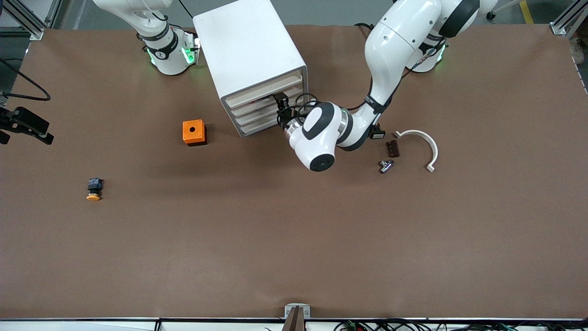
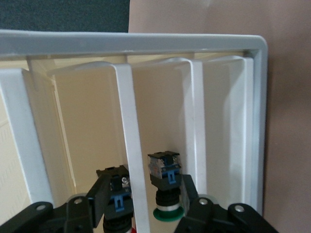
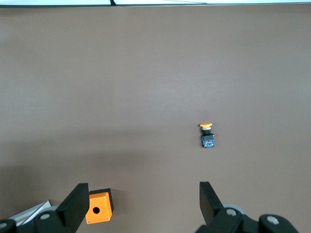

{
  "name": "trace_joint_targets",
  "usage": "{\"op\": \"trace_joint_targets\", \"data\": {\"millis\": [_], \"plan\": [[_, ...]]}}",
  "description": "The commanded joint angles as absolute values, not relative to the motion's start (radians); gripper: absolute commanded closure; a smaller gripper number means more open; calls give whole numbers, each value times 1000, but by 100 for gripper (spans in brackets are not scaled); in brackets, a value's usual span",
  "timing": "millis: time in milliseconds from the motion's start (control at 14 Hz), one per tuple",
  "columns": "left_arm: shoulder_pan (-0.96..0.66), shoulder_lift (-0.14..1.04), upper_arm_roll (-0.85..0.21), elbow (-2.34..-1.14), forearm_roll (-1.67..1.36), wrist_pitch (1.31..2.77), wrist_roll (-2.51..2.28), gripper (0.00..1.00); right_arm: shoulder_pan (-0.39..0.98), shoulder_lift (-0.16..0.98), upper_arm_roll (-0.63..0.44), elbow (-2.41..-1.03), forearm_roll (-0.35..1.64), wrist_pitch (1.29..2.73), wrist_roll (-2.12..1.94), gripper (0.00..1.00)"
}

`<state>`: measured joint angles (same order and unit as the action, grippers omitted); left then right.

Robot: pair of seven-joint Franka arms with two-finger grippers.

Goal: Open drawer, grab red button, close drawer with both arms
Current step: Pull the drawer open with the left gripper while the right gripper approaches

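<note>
The left gripper (image 1: 281, 112) is pushed up against the front of the white drawer cabinet (image 1: 252, 55). Its 2 fingers (image 2: 99, 194) stand partly apart, straddling a white drawer front (image 2: 130, 145) without gripping it. Just past one fingertip, inside the drawer, sits the button (image 2: 116, 191). Its long axis runs into the drawer, cap end toward the claw, and I cannot tell the cap's colour. A green-capped button (image 2: 165, 179) sits by the other finger. The right gripper (image 3: 143, 204) waits high over the table, spread wide and empty, above an orange box (image 3: 99, 206).
</note>
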<state>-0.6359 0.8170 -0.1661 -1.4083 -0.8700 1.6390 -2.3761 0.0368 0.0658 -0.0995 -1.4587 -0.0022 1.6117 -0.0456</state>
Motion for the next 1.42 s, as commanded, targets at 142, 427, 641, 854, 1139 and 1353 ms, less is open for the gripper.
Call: {"op": "trace_joint_targets", "data": {"millis": [142,427,641,854,1139,1353], "plan": [[-657,839,-160,-1391,-888,1624,-2393,68,29,78,-95,-1433,9,1597,-52,0],[-641,836,-150,-1388,-887,1624,-2395,100,31,78,-95,-1433,9,1597,-52,0],[-601,834,-149,-1385,-884,1624,-2395,100,31,78,-95,-1433,9,1598,-51,0],[-540,836,-147,-1376,-885,1628,-2385,100,35,78,-95,-1433,11,1598,-49,0],[-477,836,-147,-1338,-885,1628,-2379,100,55,77,-89,-1425,99,1594,-43,0],[-445,833,-144,-1333,-885,1629,-2358,100,121,77,-89,-1425,118,1594,-35,0]]}}
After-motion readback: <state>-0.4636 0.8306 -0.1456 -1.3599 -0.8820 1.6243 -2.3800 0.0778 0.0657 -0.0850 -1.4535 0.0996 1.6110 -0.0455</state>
